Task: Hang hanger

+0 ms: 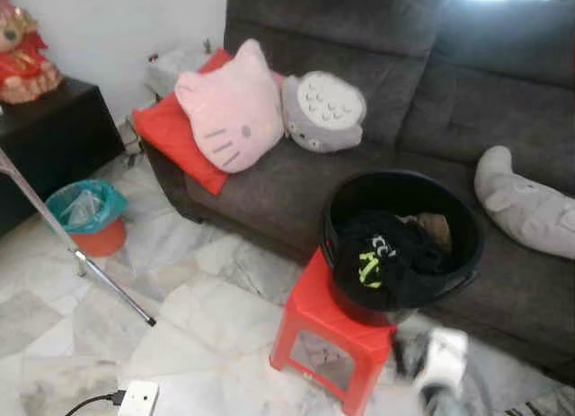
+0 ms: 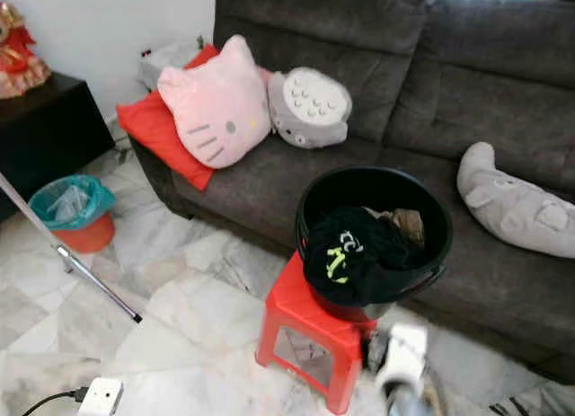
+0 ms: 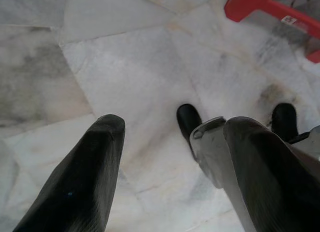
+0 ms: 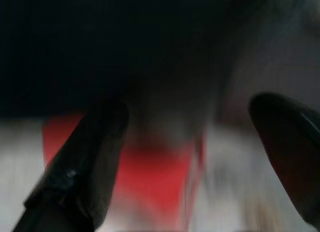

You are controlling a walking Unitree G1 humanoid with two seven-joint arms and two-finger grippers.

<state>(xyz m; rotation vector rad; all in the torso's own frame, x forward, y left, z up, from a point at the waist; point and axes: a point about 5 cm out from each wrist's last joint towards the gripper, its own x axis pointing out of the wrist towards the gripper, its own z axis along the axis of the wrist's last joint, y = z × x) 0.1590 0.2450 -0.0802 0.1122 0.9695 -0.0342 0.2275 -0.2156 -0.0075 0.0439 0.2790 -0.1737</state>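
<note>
A black basin (image 1: 467, 245) stands on a red plastic stool (image 1: 301, 322) in front of the sofa. Dark clothing with a yellow-green print (image 1: 373, 259) lies in it. I cannot make out a hanger. My right arm (image 1: 440, 362) is a blur low beside the stool. In the right wrist view my right gripper (image 4: 189, 105) is open and holds nothing, facing the blurred red stool (image 4: 150, 177) and the dark basin (image 4: 100, 51). My left gripper (image 3: 175, 124) hangs open over the marble floor (image 3: 125, 66), holding nothing, with a corner of the stool (image 3: 250, 4) beyond it.
A grey sofa (image 1: 377, 39) carries a pink cat cushion (image 1: 229, 110), a red cushion (image 1: 171, 137), a grey round plush (image 1: 323, 110) and a grey plush (image 1: 526, 205). A slanted metal pole (image 1: 81, 254), a teal-lined bin (image 1: 88, 214), a black cabinet (image 1: 49, 137) and a power strip (image 1: 137, 398) are at the left.
</note>
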